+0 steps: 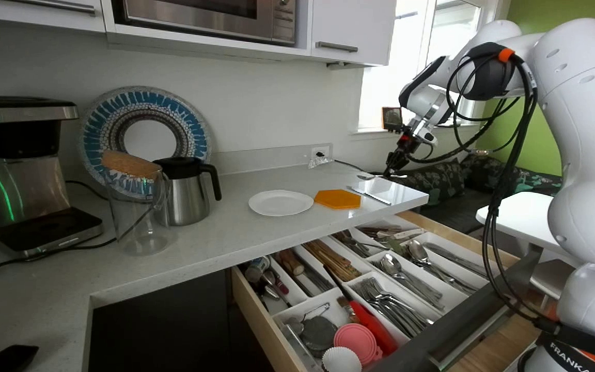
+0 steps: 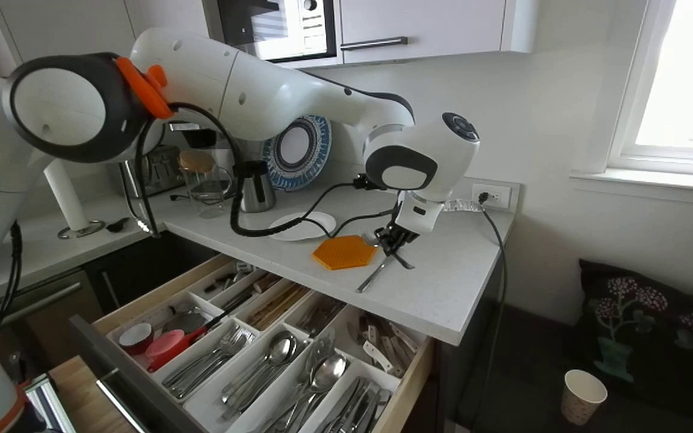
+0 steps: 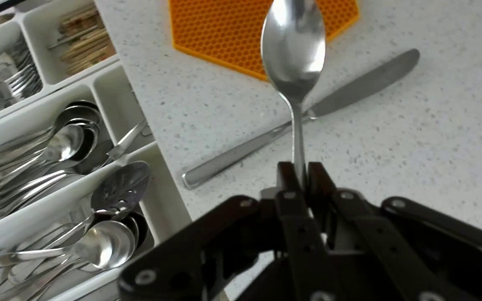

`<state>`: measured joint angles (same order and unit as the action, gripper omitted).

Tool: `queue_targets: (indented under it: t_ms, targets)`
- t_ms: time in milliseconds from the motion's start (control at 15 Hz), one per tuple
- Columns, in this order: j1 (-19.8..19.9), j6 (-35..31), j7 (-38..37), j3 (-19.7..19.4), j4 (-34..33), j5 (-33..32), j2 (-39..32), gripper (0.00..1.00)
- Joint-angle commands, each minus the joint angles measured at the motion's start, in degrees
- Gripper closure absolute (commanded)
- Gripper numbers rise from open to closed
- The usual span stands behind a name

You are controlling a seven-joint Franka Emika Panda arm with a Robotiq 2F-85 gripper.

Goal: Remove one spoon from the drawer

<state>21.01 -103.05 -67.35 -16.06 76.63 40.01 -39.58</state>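
Note:
My gripper (image 3: 301, 172) is shut on the handle of a silver spoon, above the counter. The spoon's bowl (image 3: 293, 46) points away from the fingers in the wrist view and overlaps an orange mat. In both exterior views the gripper (image 1: 390, 170) (image 2: 390, 248) is over the counter near its end, with the spoon (image 1: 367, 177) in it. The pale-wood drawer (image 1: 264, 318) (image 2: 428, 367) stands open below the counter. White trays in it hold several spoons (image 2: 328, 371) (image 3: 103, 244), forks and knives.
A table knife (image 3: 362, 90) (image 1: 370, 195) lies on the counter under the held spoon. The orange hexagonal mat (image 1: 337, 199) (image 2: 343, 252) and a white plate (image 1: 281, 202) lie beside it. A steel jug (image 1: 186, 199) and a glass pitcher (image 1: 140, 222) stand farther along.

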Motion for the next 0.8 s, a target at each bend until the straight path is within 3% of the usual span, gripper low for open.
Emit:
queue_targets:
  t_ms: [0, 733]
  targets:
    - [1.6, -4.4, -10.0, 1.2, -4.8, 2.1, -4.6, 0.97]
    - [1.6, -19.6, -41.0, 3.0, -6.6, 2.3, -10.3, 0.97]
